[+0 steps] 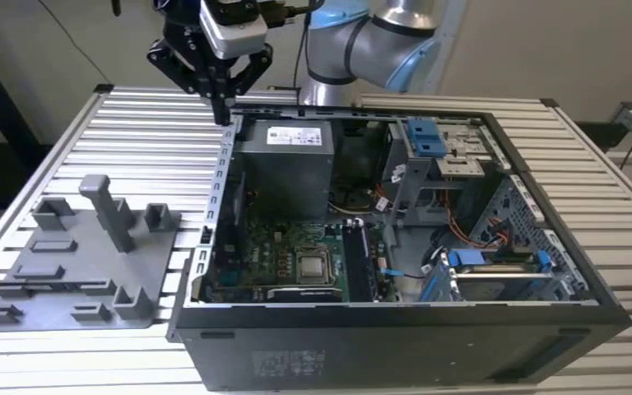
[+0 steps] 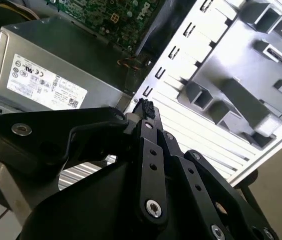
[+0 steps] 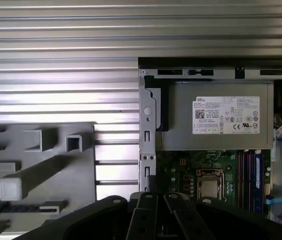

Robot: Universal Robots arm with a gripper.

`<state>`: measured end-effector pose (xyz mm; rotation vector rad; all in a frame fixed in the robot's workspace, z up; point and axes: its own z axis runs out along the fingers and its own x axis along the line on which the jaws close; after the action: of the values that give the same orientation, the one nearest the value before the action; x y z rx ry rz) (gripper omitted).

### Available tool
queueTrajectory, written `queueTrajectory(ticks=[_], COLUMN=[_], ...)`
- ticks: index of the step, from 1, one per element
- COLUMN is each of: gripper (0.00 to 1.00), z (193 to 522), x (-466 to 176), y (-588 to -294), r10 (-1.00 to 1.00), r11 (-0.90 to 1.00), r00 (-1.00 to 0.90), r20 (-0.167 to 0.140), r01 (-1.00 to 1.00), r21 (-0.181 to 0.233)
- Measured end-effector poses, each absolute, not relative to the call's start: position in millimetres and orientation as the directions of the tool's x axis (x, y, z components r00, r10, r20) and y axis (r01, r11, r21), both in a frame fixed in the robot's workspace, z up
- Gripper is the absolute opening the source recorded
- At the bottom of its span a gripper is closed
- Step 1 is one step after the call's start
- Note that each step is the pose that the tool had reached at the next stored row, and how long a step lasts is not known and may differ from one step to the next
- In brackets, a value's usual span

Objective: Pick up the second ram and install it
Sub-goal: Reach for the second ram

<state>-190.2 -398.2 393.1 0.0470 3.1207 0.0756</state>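
The gripper is hovering upper left over the case corner, pincer pressed closed and seemingly carrying nothing, sitting high, likely clearing the wall. Lower left, the ram is possibly lying in the fixture.

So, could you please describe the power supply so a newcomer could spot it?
Find the open computer case on the slatted table. In its corner nearest the gripper, toward the exterior view's left, sits the power supply. It alone is a plain gray metal box bearing a white label.
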Motion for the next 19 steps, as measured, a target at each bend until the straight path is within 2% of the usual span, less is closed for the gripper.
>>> queueTrajectory(ticks=[19], gripper=[0.11], z=[393], x=[-223], y=[-398], r10=[0.011], r11=[0.999], r00=[-1.000], r20=[-0.019], r01=[0.011], r21=[0.049])
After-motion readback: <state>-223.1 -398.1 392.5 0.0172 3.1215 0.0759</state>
